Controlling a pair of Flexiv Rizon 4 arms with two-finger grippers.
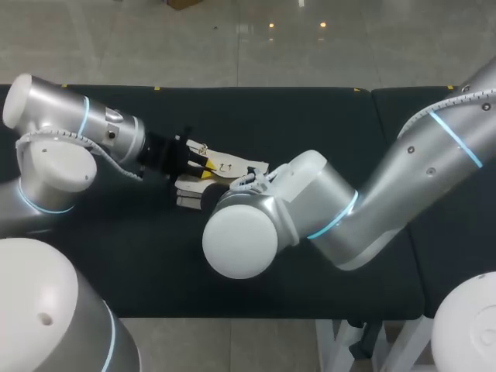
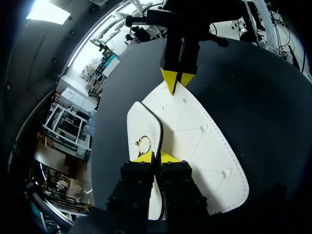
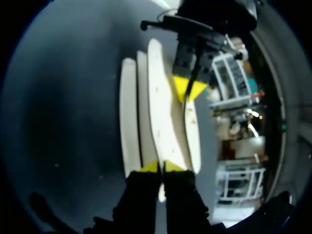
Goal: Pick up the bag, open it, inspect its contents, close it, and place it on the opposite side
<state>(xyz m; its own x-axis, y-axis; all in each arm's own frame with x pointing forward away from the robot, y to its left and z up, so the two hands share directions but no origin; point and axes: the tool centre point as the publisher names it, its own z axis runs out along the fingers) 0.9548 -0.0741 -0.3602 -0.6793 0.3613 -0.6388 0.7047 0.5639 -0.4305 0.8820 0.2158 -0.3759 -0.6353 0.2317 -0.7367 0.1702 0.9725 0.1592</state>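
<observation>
The white stitched bag (image 1: 232,166) is at the table's middle, between my two grippers. In the left wrist view my left gripper (image 2: 156,157) is shut on the edge of the bag's flap (image 2: 144,124), which carries a gold ring clasp (image 2: 143,142). The quilted body (image 2: 200,141) spreads out beside it. My right gripper (image 2: 178,80) pinches the bag's far end. In the right wrist view that gripper (image 3: 161,166) is shut on one white panel (image 3: 158,112), with the left gripper (image 3: 190,87) ahead. The bag's panels stand fanned apart. In the head view my right wrist hides its own fingers.
The black table top (image 1: 310,124) carries nothing else in view. My right arm (image 1: 403,178) crosses from the right over the table's middle. My left arm (image 1: 77,124) comes in low from the left edge.
</observation>
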